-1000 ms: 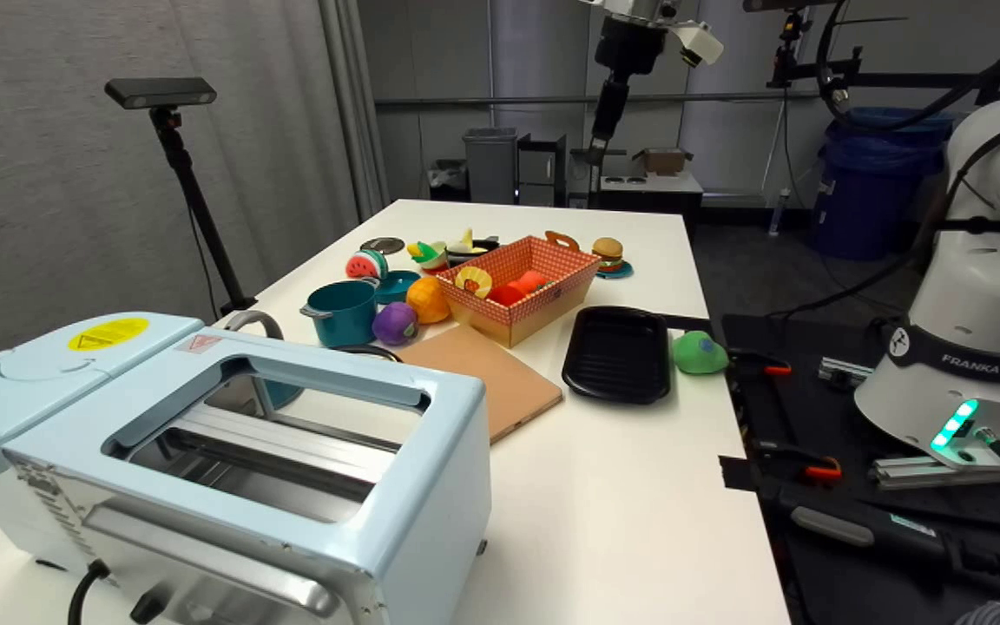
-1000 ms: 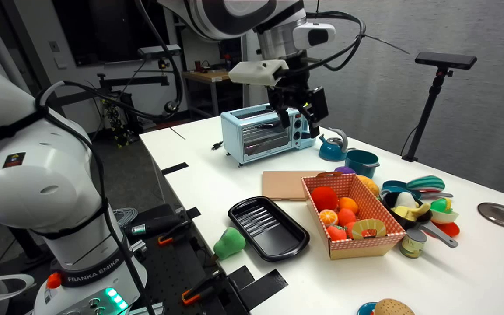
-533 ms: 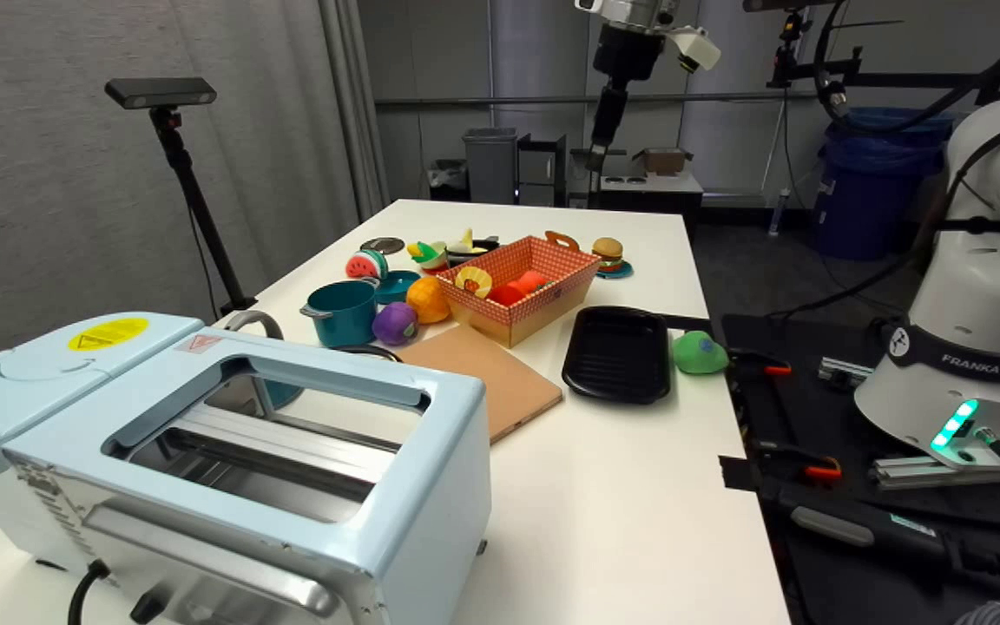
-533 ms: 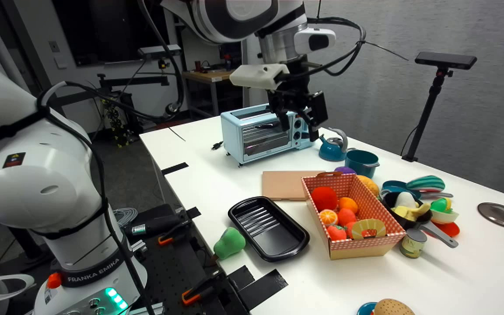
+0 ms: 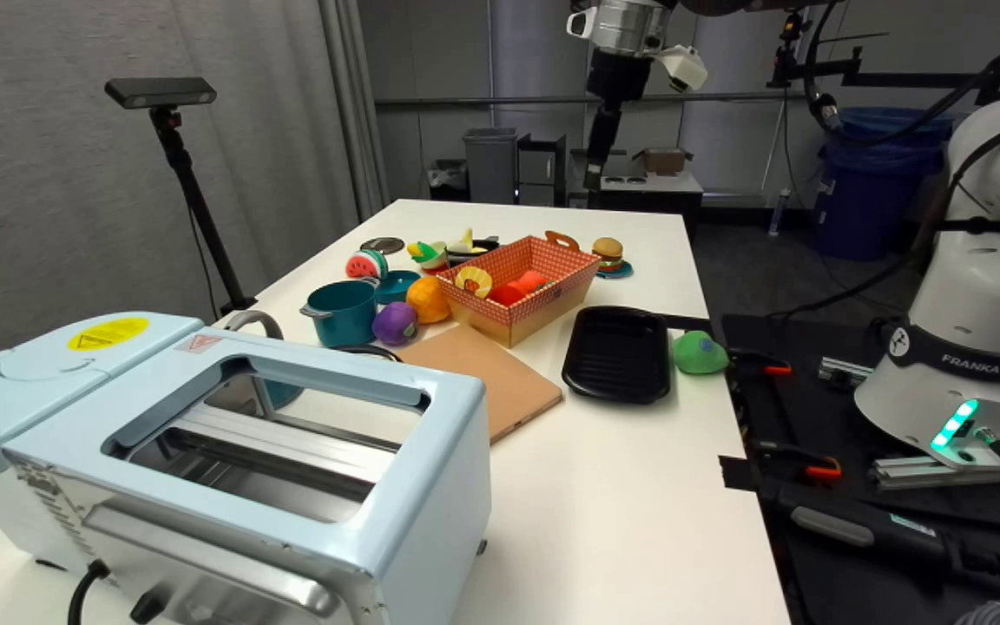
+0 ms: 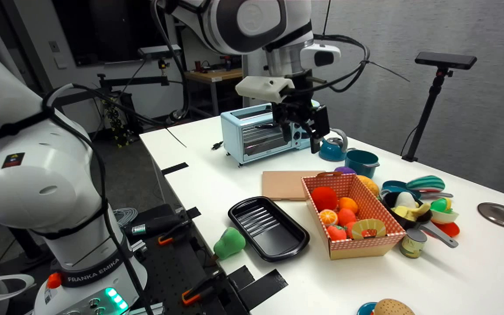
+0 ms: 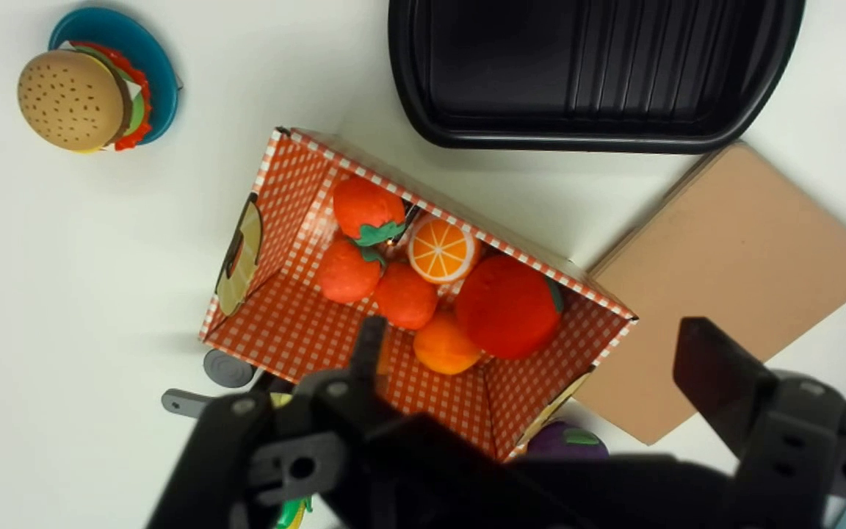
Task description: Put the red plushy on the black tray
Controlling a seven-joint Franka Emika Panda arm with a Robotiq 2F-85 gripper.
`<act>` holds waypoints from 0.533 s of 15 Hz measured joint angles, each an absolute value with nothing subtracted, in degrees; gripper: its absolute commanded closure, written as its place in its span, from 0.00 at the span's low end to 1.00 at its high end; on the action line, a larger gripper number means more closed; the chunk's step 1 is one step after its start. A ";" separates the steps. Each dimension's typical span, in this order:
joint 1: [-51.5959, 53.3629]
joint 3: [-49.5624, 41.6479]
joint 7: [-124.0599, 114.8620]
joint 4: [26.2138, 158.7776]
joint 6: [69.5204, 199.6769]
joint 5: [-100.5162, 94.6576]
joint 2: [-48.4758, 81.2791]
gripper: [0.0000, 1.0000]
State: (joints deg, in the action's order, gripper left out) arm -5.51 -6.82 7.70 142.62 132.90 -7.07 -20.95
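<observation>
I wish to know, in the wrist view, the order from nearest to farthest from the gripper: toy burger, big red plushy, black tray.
1. Big red plushy: in the basket, lower than the gripper.
2. Black tray: top edge, outside the basket.
3. Toy burger: upper left, on a blue dish.

robotics lab, white robot arm (image 6: 59,168), camera (image 6: 446,60) on black stand (image 6: 425,109)

The white table (image 6: 466,275) I hang above, with the black tray (image 6: 285,236) as reference: green toy (image 6: 229,243) just beside one long side; red-checked box (image 6: 368,243) near the opposite long side, and farther out that way a teal pot (image 6: 361,162), tin can (image 6: 413,243) and dark lid (image 6: 502,215). Cutting board (image 6: 285,186) just beside one tray corner; light-blue toaster oven (image 6: 263,133) well apart, past one end.
</observation>
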 measured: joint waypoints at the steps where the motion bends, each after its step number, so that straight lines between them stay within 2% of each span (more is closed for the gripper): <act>1: -5.64 -6.84 7.69 142.46 133.36 -7.07 -20.10 0.00; 8: -6.45 -7.09 7.68 140.23 137.01 -7.07 -12.76 0.00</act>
State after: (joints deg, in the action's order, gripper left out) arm -6.45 -7.09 7.68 140.23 137.01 -7.07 -12.76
